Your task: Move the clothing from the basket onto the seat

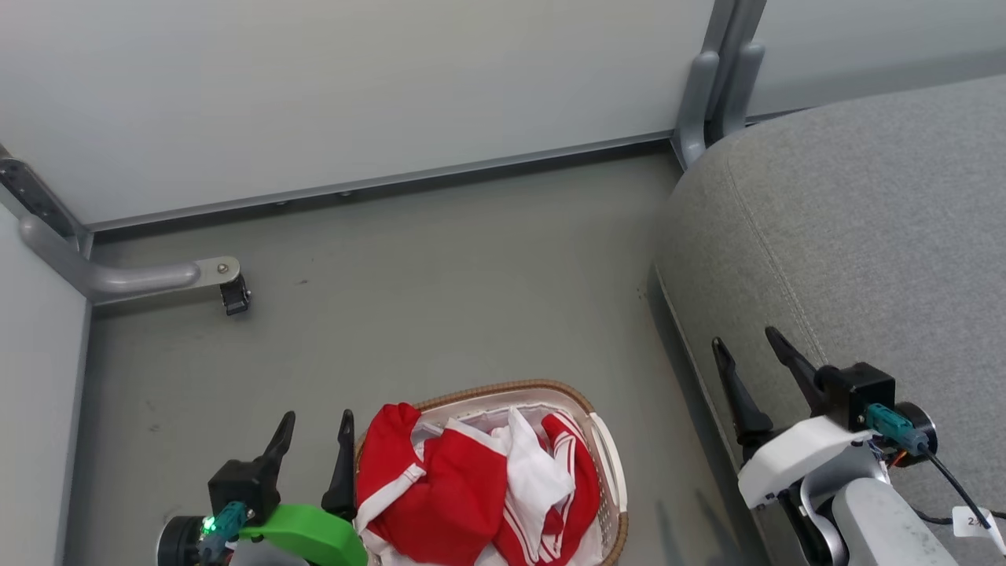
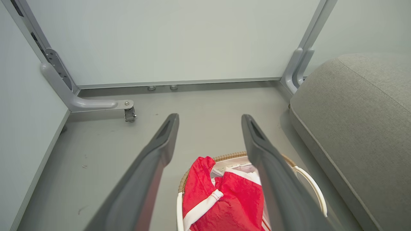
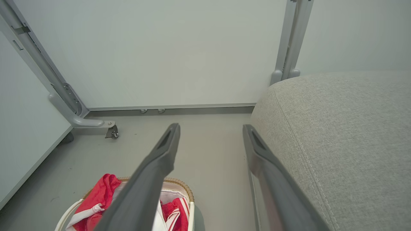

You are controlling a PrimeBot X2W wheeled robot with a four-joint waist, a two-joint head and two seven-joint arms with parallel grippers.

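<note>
Lying in basket (image 1: pixel 550 387): clothing (image 1: pixel 456 487), red with white stripes, heaped above the rim; its lower part is cut off by the head view's bottom edge.
Left gripper (image 1: pixel 318 415): fingers spread, empty, just beside the basket's left rim.
Right gripper (image 1: pixel 743 336): fingers spread, empty, over the seat (image 1: pixel 864 236) edge.
Basket spot: on the floor (image 1: pixel 432 299), well off its far wall edge, near the seat; left rim partly hidden behind a finger, near end out of frame.
Seat: grey, along the floor's right edge, cut off at right.
Hard to tell: white panels from liner; no lettering readable.
</note>
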